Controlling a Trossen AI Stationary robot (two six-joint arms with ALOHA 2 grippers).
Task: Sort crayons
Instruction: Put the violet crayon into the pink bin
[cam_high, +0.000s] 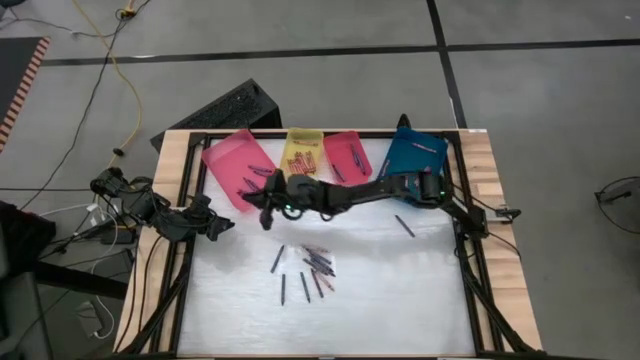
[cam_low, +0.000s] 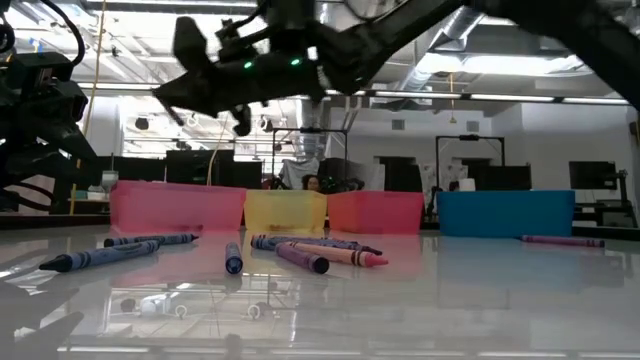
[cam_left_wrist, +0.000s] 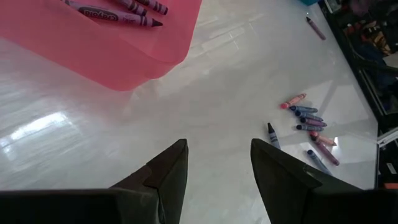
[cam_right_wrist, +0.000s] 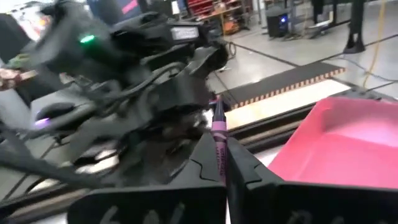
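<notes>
My right gripper (cam_high: 263, 208) reaches level across the table from the right. It hovers beside the pink tray's (cam_high: 238, 168) near end, shut on a purple crayon (cam_right_wrist: 219, 134). My left gripper (cam_left_wrist: 217, 158) waits open at the table's left edge (cam_high: 220, 226), with nothing between its fingers. Several loose crayons (cam_high: 308, 264) in blue, purple and pink lie flat on the white tabletop near the middle (cam_low: 300, 252). One more crayon (cam_high: 404, 226) lies alone to the right. Purple crayons (cam_left_wrist: 118, 11) lie inside the pink tray. My right gripper pinches the purple crayon's wrapped shaft (cam_right_wrist: 219, 155) between its two fingers. The crayon lies along the fingers, and its dark tip (cam_right_wrist: 217, 107) sticks out past the fingertips. The fingers come in level from the table's right side. The crayon is lifted clear of the table.
A yellow tray (cam_high: 303, 152), a red tray (cam_high: 347, 152) and a blue tray (cam_high: 415, 152) stand in a row along the far edge, right of the pink one. My right arm (cam_high: 380, 192) spans the table in front of them. The strip along the table's near edge is bare white surface.
</notes>
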